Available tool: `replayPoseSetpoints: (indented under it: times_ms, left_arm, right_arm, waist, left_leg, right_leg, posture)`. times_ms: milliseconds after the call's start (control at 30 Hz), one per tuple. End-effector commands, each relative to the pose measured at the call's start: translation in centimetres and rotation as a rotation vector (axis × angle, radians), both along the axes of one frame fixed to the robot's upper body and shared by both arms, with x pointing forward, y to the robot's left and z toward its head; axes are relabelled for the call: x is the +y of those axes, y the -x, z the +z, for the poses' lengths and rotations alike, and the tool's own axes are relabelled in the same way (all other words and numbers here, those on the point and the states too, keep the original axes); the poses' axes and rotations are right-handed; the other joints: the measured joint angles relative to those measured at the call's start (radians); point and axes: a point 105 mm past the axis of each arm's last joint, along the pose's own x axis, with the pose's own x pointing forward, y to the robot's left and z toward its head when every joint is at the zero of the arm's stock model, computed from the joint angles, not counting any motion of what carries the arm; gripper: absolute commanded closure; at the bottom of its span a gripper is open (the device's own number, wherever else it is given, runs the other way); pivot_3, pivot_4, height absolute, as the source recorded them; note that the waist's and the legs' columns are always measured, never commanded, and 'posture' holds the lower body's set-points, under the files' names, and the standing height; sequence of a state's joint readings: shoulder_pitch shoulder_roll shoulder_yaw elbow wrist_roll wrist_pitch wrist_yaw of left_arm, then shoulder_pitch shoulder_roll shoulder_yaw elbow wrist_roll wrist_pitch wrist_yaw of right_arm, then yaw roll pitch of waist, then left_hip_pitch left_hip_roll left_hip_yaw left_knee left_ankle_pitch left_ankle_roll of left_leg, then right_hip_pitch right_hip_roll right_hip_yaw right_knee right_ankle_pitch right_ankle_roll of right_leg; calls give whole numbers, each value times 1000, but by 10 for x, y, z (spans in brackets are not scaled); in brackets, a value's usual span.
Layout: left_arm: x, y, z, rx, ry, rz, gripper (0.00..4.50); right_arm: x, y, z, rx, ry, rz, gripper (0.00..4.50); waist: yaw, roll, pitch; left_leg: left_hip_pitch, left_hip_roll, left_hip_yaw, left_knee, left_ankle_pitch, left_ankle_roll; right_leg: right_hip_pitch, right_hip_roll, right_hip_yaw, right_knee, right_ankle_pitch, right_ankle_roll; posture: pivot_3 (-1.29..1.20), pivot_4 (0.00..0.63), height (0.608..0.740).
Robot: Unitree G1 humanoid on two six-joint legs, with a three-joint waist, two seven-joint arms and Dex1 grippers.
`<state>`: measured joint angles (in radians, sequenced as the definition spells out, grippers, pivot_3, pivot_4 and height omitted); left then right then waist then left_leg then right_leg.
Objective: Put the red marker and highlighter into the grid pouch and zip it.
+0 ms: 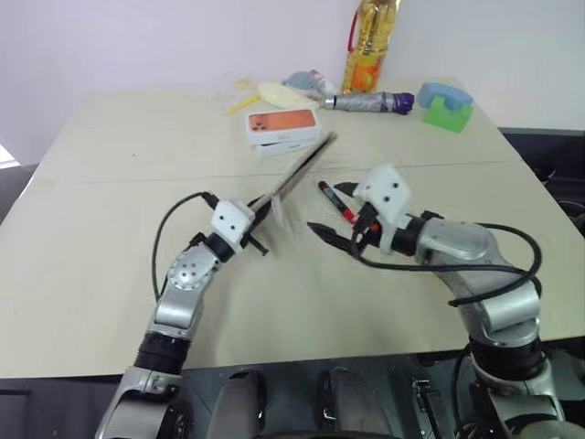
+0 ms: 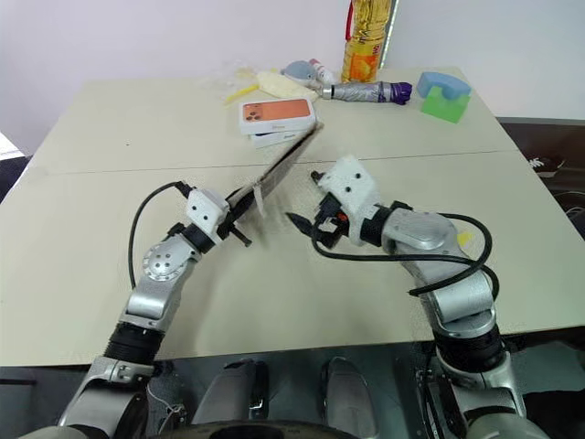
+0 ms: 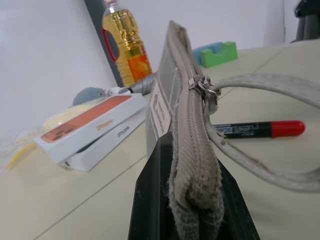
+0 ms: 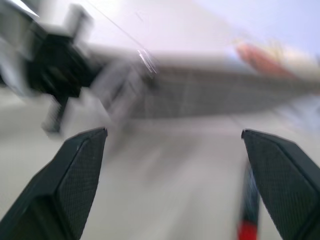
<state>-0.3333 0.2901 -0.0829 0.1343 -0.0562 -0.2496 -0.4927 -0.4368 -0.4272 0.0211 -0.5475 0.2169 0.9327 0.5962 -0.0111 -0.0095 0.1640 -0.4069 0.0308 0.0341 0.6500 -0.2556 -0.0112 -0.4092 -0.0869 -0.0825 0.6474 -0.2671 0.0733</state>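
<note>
Your left gripper [image 1: 259, 222] is clamping the grey grid-lined fabric pouch [image 1: 302, 172], edge up. Your right gripper [image 1: 340, 236] is hanging released (jaws wide) just beside the slim red marker [image 1: 336, 201], whose long axis is running away from you.

Coarse woven cloth of the grid pouch [image 3: 192, 150] in my left claw [image 3: 192, 210]; its zipper ring [image 3: 204, 88] shiny metal.

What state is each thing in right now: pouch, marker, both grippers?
grid pouch: lifted off the table, tilted, zipper part open.
red marker: lying on the table beside the pouch, not inside.
left gripper: shut on the pouch's end.
right gripper: open, empty, near the marker.
</note>
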Motion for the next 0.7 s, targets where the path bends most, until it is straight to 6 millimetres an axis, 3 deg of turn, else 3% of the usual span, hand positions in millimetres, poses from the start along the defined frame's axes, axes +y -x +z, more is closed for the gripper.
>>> replayPoseSetpoints:
  times_ms: [33,267,500,567,700]
  left_arm:
    - [18,0,2,-22,-37,10,4500]
    - [47,3,0,-18,-108,11,4500]
    - [52,5,-2,-29,-154,-4,4500]
    - [50,7,-3,-28,-157,-12,4500]
    - [46,9,-6,-20,-147,-31,4500]
  right_arm:
    - [-22,-22,-8,55,-66,-192,56]
    - [-30,-49,-52,190,-102,-326,56]
    - [-27,-72,-78,219,-92,-361,56]
    - [-26,-74,-81,209,-87,-355,856]
    - [-27,-71,-76,159,-73,-339,2983]
  waist:
    - [0,0,0]
    - [-2,1,0]
    - [-1,1,0]
    - [-1,1,0]
    - [-2,1,0]
  left_leg:
    - [0,0,0,0,0,0]
    - [0,0,1,-1,0,0]
    - [0,0,2,-1,0,0]
    - [0,0,2,-1,0,0]
    - [0,1,2,-1,0,0]
  right_leg:
    - [0,0,0,0,0,0]
    - [0,0,1,0,0,0]
    - [-1,0,1,0,0,0]
    - [-1,0,1,0,0,0]
    - [-1,0,1,0,0,0]
  posture:
    - [0,150,740]
    - [0,150,740]
    - [0,150,740]
    - [0,150,740]
    - [0,150,740]
